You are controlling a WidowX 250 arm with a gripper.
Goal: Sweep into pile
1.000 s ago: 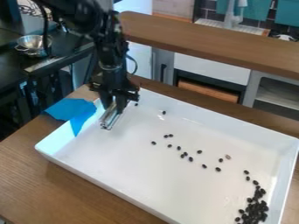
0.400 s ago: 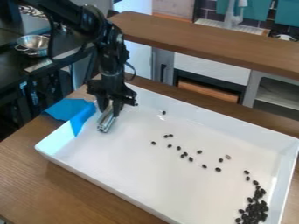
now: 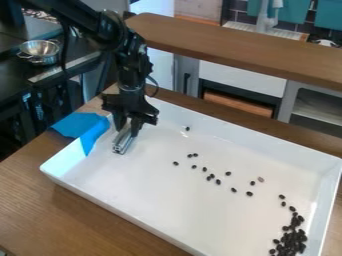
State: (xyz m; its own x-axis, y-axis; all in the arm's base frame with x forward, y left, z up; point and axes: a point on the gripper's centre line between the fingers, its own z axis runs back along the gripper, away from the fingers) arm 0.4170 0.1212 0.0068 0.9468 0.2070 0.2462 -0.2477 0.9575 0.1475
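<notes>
Pinching a shiny, ridged metal bar [image 3: 123,143] between its fingers, the black gripper [image 3: 128,128] holds it slantwise, long axis pointing down-left below them. Dark oval beans [image 3: 289,244] lie rightward of the fingers in the smooth white tray [image 3: 143,187].

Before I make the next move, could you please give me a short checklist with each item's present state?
1. Gripper holds the grooved metal bar: ok.
2. Bar lies inside the walls of the white tray: ok.
3. Bar's lower end touches the tray floor: cannot tell.
4. Bar is on the far side of the scattered black beans from the dense bean cluster, so a push toward the cluster looks possible: ok.
5. All beans gathered into one pile: not ok, a loose trail lies across the middle.
6. Blue tape firmly stuck down: cannot tell.
</notes>
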